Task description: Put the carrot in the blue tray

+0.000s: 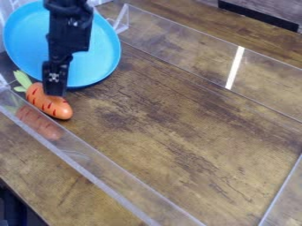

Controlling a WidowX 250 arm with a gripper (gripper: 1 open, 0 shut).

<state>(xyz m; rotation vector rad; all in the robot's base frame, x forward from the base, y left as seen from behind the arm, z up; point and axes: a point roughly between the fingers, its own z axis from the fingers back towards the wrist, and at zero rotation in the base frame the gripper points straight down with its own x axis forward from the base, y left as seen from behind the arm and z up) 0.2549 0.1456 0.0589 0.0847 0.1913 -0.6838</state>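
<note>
The carrot [53, 106] is small and orange with dark grooves, and it lies on the wooden table near the left edge. Its green top [20, 82] points up-left. The blue tray [104, 51] is a large round dish at the top left, just beyond the carrot. My black gripper [52, 86] points down right above the carrot's upper end, in front of the tray's near rim. It is open and holds nothing. The arm hides part of the tray's middle.
A low clear plastic wall [83, 157] runs along the near-left side of the table, close to the carrot. Another clear wall [200, 35] stands along the far side. Bare wood tabletop [177, 124] stretches to the right.
</note>
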